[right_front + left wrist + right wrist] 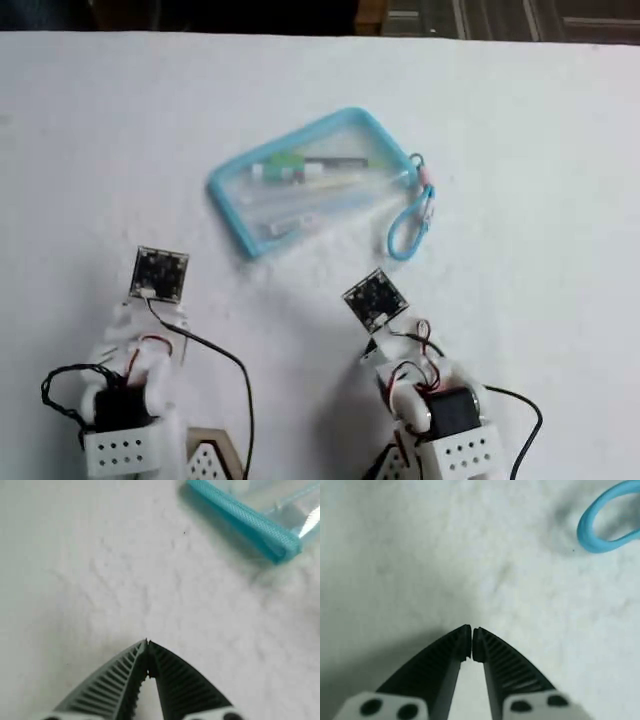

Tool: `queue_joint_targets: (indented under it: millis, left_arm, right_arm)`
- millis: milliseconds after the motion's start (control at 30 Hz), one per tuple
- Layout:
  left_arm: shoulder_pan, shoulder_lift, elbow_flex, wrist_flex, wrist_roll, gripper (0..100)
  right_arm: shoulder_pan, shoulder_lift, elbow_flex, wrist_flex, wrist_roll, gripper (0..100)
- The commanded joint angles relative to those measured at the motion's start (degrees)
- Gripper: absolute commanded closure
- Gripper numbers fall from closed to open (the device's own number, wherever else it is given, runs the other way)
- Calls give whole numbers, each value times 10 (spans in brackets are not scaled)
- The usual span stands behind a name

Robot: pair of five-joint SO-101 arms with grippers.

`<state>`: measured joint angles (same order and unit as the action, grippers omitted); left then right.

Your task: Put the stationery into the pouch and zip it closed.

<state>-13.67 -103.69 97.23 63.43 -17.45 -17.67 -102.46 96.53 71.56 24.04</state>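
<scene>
- Pouch (250, 200) lies flat and slantwise mid-desk (520, 120), ahead of both arms and nearer the right one; one teal corner shows in the left wrist view.
- Look: clear film body, teal fabric border, rounded corners, and a teal loop (583, 530) trailing from the end nearest the right arm.
- Stationery (300, 168) reads through the film as already inside. We make out a green piece, a dark bar and pale sticks, but cannot name them singly.
- Zip: we cannot tell whether it is fully run home.
- Handling, our judgement: light, soft and floppy. The film is likely slick, and the load will shift if the pouch is tipped, so it wants pinning down while the zip is pulled.
- Hold points, our judgement: pinch the fabric border or a corner rather than the film. The loop end is the handiest purchase for the right arm, and the far corner suits the left as an anchor.
- Left hand (147, 645): closed, tips meeting, empty, over bare desk just short of the pouch corner.
- Right hand (471, 632): closed, empty, near the loop but apart from it.
</scene>
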Motion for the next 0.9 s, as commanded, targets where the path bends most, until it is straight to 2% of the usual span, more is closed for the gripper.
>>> queue_joint_targets:
  millis: [0,133,867]
  left_arm:
    - [-2,-3,-2,32,-2,974]
    - [-2,-4,-2,102,-4,974]
    - [-2,-3,-2,99,-3,974]
  right_arm:
    - [-1,-5,4,11,0,981]
    - [1,-5,4,11,0,981]
    - [1,-5,4,11,0,981]
